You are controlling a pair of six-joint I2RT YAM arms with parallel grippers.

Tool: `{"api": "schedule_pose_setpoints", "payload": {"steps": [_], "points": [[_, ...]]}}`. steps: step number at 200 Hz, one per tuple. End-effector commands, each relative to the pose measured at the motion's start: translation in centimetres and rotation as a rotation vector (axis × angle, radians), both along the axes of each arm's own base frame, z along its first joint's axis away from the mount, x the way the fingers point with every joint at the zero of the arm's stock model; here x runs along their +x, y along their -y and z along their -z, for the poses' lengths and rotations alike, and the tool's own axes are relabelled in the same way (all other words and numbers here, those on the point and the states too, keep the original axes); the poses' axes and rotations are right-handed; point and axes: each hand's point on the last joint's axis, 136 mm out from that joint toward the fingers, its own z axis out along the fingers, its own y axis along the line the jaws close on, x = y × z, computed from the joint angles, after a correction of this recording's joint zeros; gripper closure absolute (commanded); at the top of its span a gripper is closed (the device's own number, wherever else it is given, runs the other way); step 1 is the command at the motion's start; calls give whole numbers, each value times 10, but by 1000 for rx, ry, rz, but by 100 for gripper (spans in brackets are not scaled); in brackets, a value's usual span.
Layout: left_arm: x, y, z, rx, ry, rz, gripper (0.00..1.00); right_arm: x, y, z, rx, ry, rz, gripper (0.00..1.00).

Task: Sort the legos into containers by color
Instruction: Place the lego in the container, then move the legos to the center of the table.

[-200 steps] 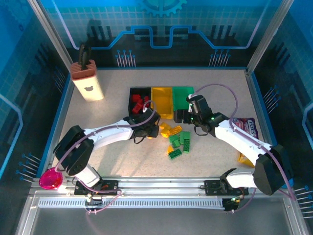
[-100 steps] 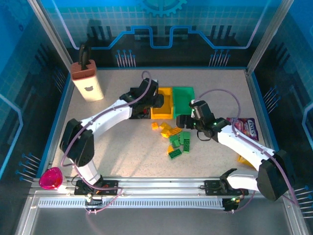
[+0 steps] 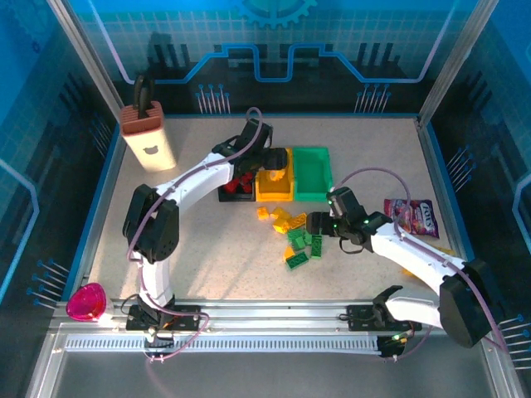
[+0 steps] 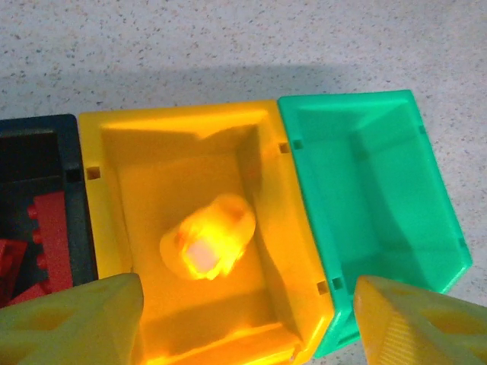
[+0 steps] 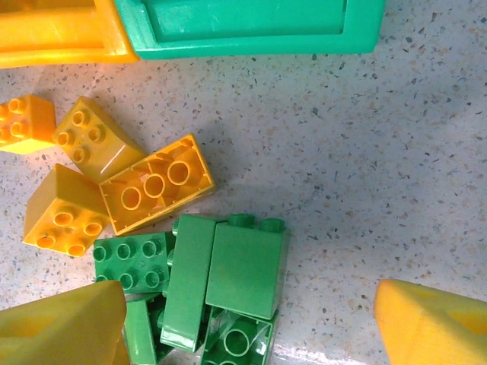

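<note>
Left gripper (image 4: 247,323) swung over yellow bin (image 4: 175,120), open, brick (image 4: 207,247) released. Right gripper (image 5: 247,323) open above green legos (image 5: 245,266): centre on one.

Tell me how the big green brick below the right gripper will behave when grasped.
The green brick looks like hard plastic, so it likely stays stiff. Its glossy sides may slip. Touching neighbouring bricks, it may nudge them.

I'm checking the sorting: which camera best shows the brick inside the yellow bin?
The left wrist view: it looks straight down into the yellow bin, showing one blurred yellow brick inside. From the top view the left gripper overhangs that bin. The right wrist view catches the bin's edge.
</note>
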Motion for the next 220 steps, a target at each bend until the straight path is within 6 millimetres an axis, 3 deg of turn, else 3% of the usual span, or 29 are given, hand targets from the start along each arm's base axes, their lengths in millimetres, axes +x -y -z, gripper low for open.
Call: {"api": "schedule_pose_setpoints", "payload": {"steps": [1, 46, 105, 178, 220], "points": [[-12, 1, -36, -51, 49, 25, 26, -8, 0, 12, -2, -51, 8, 16], [-46, -17, -58, -93, 105, 17, 26, -7, 2, 28, -44, -100, 20, 26], [-81, -48, -36, -49, 82, -28, 26, 1, -15, 45, -48, -157, -1, 22], [-94, -66, -22, 1, 74, -61, 26, 7, -10, 59, -148, -203, 34, 26], [-95, -67, -16, 1, 65, -64, 26, 5, -8, 46, -120, -163, 45, 27]]}}
